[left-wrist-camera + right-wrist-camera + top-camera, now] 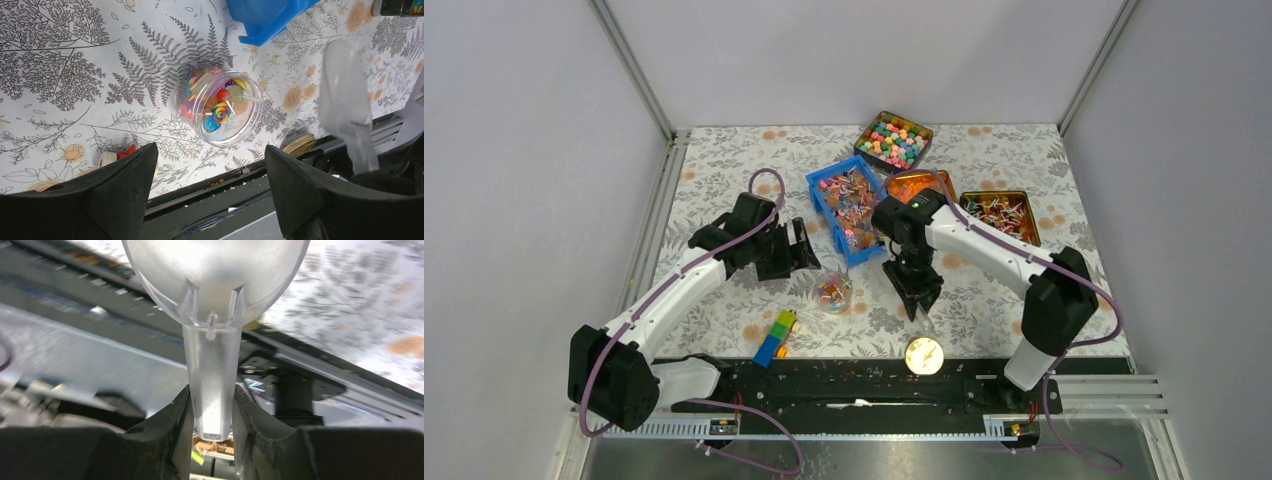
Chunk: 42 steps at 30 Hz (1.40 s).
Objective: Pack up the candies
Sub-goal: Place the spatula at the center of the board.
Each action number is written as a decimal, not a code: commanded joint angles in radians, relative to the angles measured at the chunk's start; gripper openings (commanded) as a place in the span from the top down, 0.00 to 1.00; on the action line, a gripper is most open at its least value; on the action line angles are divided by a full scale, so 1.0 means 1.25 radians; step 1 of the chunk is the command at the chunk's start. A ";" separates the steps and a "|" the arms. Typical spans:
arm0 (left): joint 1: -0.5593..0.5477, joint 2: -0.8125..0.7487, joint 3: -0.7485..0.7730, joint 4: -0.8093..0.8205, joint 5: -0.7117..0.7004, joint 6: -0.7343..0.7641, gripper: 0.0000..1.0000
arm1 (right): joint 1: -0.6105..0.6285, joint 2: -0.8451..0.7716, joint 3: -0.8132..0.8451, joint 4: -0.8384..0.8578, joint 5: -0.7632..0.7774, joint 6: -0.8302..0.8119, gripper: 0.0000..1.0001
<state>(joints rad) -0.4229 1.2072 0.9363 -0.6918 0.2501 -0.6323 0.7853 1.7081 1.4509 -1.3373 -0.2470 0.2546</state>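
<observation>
Most of the candies [848, 200] lie heaped in the blue bin [820, 200] at the middle of the table, just beyond my two wrists. A smaller share sits inside the clear jar [225, 107], which stands open on the fern-patterned cloth [724, 180] just in front of the bin's near end. From my left wrist camera I can see swirled, bright-coloured sweets and thin white sticks through its mouth.

My left gripper [210, 160] hangs above and beside the jar with its jaws spread wide and nothing between them. My right gripper [212, 407] is clamped tight on the narrow handle of a clear plastic scoop [212, 365]. The scoop's bowl points away from the fingers, off to the right of the jar and not touching it.

A round gold lid [923, 355] lies near the table's front edge, close to the scoop. A short stack of toy blocks [774, 338] lies to the jar's near left. Farther back stand a tin of pastel balls [892, 140], an orange tin [917, 183] and a tin of wrapped sweets [999, 212] to the right.
</observation>
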 commanded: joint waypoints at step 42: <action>-0.194 0.165 0.107 0.212 0.249 0.044 0.18 | -0.242 -0.039 -0.249 0.233 0.138 0.037 0.20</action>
<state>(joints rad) -0.6056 1.3666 1.0111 -0.5385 0.4648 -0.5709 0.5117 1.7111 1.1393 -1.0397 0.0090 0.3138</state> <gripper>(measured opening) 0.816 0.766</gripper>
